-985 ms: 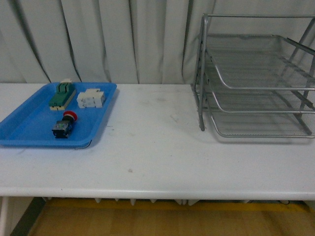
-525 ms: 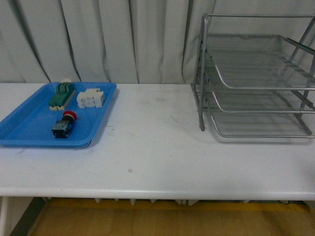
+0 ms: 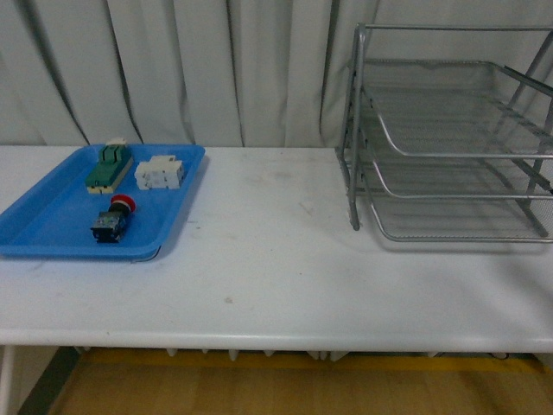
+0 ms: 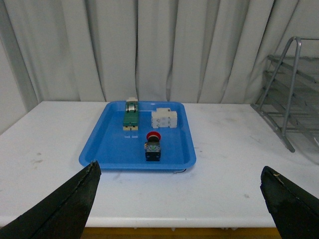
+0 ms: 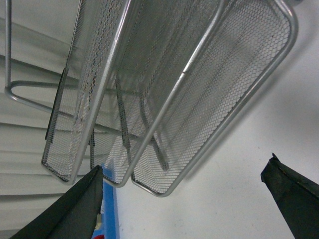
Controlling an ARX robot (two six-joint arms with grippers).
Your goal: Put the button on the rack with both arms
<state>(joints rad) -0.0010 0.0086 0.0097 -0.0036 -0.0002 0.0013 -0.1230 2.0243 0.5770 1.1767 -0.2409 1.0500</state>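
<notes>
The button (image 3: 112, 219), red cap on a black body, lies in the blue tray (image 3: 52, 229) at the table's left; the left wrist view shows the button (image 4: 153, 146) there too. The silver three-tier wire rack (image 3: 449, 156) stands at the right back. Neither arm shows in the front view. My left gripper (image 4: 182, 206) is open, back from the table's near edge, facing the tray with nothing between its fingers. My right gripper (image 5: 184, 199) is open beside the rack (image 5: 199, 94), its fingers apart over bare table.
In the tray also lie a green-and-beige component (image 3: 109, 166) and a white terminal block (image 3: 159, 173). White curtains hang behind the table. The table's front edge (image 3: 276, 337) runs across the front view, with floor below.
</notes>
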